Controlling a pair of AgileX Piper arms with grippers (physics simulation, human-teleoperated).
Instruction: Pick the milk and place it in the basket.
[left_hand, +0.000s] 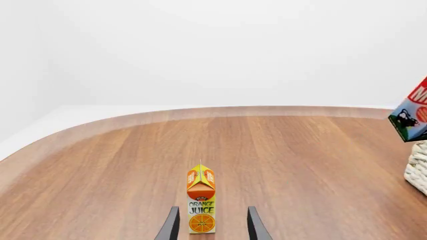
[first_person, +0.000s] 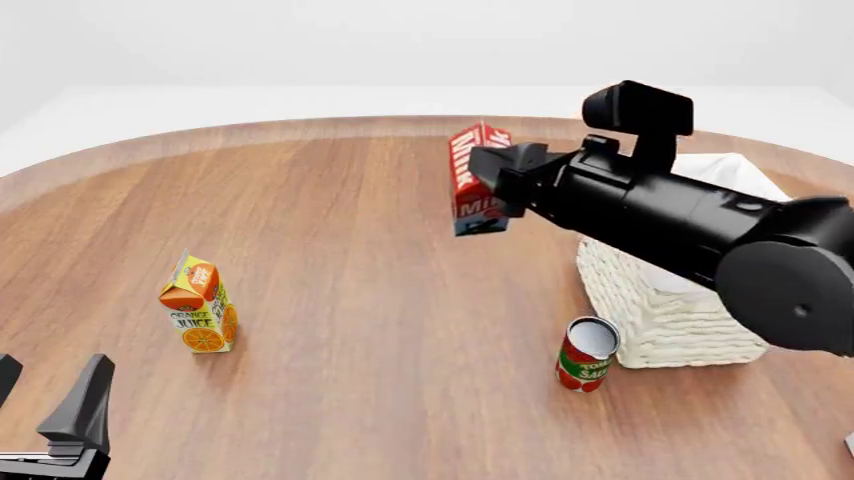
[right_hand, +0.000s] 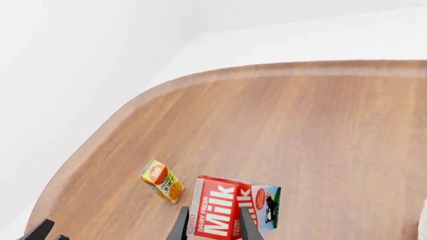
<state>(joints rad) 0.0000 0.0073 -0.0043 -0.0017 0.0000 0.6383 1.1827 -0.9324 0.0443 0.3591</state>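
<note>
Right gripper (first_person: 483, 195) clamped on milk (first_person: 470, 180); carton held clear above table (first_person: 347, 300), tipped off upright, red gable end angled up and away from basket (first_person: 667, 320). Basket lies beside and below milk, on right arm's side; opening partly hidden by arm. Coming move judged to be sideways carry over basket rim. Left gripper (first_person: 47, 405) spread, idle, well apart from basket, orange juice carton (left_hand: 201, 199) standing ahead of it.

Rounded wooden counter (first_person: 374, 300), brown grain, pale rim. Upright on it: orange juice carton (first_person: 199, 304), well apart to the left of the wicker basket (first_person: 667, 320). Tomato can (first_person: 586, 354) also upright, just beside the basket's near-left corner. Basket resting at the right side.
</note>
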